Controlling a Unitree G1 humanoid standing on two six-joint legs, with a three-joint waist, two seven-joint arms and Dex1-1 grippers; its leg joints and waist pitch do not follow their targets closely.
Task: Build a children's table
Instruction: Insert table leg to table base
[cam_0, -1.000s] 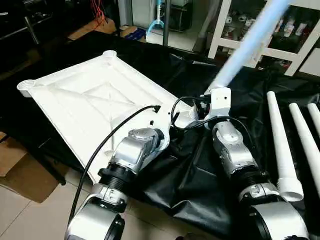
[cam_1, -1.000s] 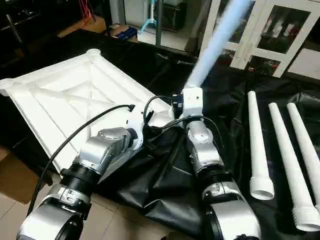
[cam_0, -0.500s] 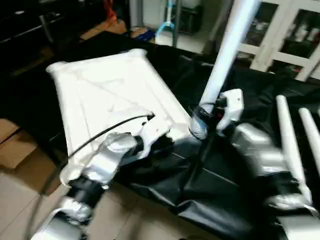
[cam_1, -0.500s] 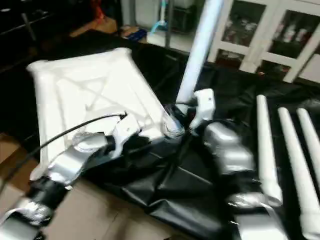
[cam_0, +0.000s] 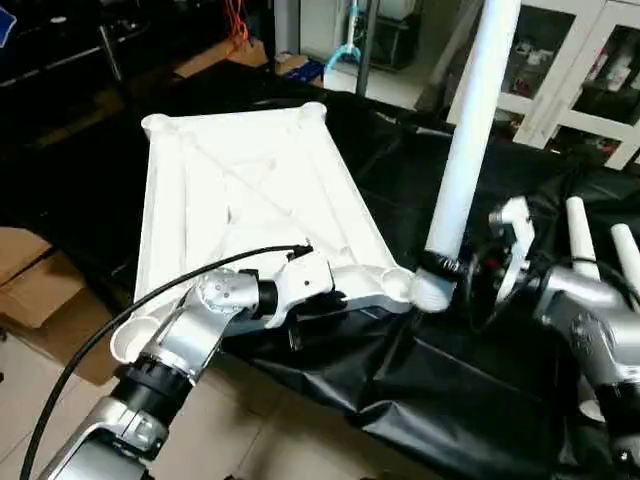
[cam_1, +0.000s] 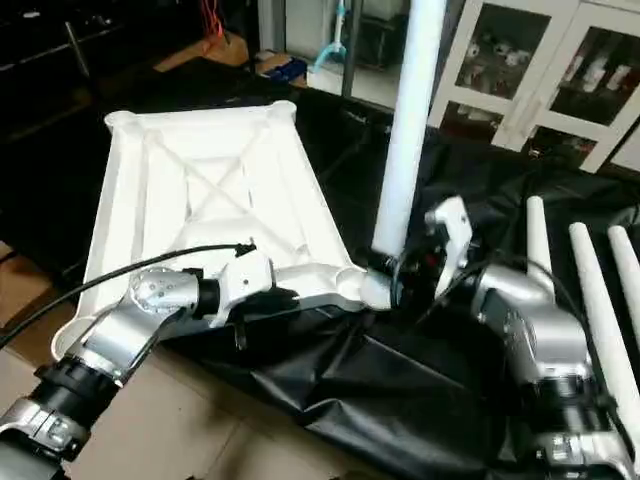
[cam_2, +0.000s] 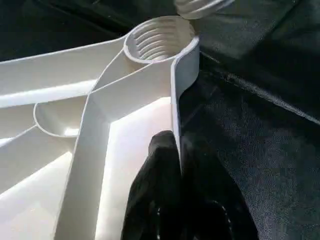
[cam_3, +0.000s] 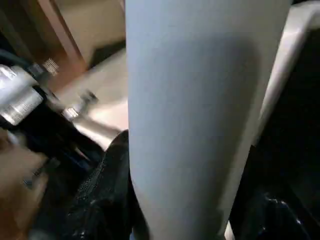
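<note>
The leg (cam_1: 405, 150) I hold in my right jaws (cam_1: 400, 280) stands nearly upright, its long axis running up out of the top of my head views, its threaded foot at the near corner socket (cam_2: 159, 39) of the table top (cam_0: 240, 200). My wrist view puts that foot just above and a little off the socket's mouth; whether the threads have caught, I cannot tell. My right jaws are clamped around the tube low down. My left jaws (cam_2: 177, 165) are pinched together on the top's edge rib just short of that socket, steadying it. So the right arm carries the leg and is nearer the socket.

I count 1 table top lying ribs-up on the black sheet (cam_0: 400, 400), 4 corner sockets, 1 leg in hand, and 3 spare legs (cam_1: 540, 260) lying on the sheet to my right.
</note>
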